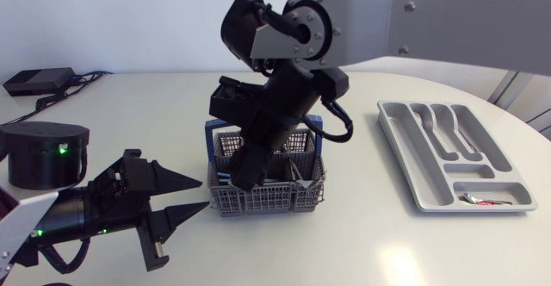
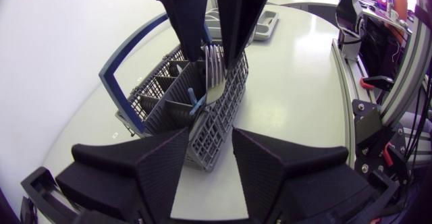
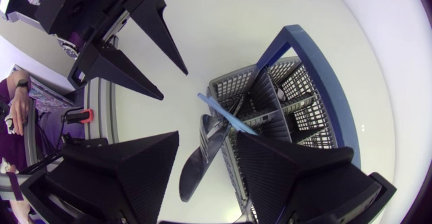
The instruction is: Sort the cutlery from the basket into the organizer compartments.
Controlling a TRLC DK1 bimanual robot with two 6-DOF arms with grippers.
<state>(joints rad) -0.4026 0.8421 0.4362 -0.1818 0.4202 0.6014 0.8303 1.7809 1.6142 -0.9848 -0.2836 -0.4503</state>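
Note:
The grey cutlery basket (image 1: 297, 195) with a blue handle stands mid-table. My right gripper (image 1: 244, 174) reaches down into its near left corner. In the right wrist view the right gripper (image 3: 207, 140) stands open, with a silver fork (image 3: 201, 158) and a blue-handled piece (image 3: 226, 116) between its fingers. The left wrist view shows the fork's tines (image 2: 214, 75) upright between the right gripper's tips (image 2: 212, 62). My left gripper (image 1: 185, 196) is open just left of the basket, holding nothing, and its fingers (image 2: 152, 166) point at the basket (image 2: 162, 89). The grey organizer (image 1: 416, 178) lies to the right.
The organizer holds silver cutlery (image 1: 435, 124) in its long compartments and a small piece with red (image 1: 484, 202) in its near cross compartment. A black box with cables (image 1: 39, 81) sits at the far left corner. A joint of my left arm is at left.

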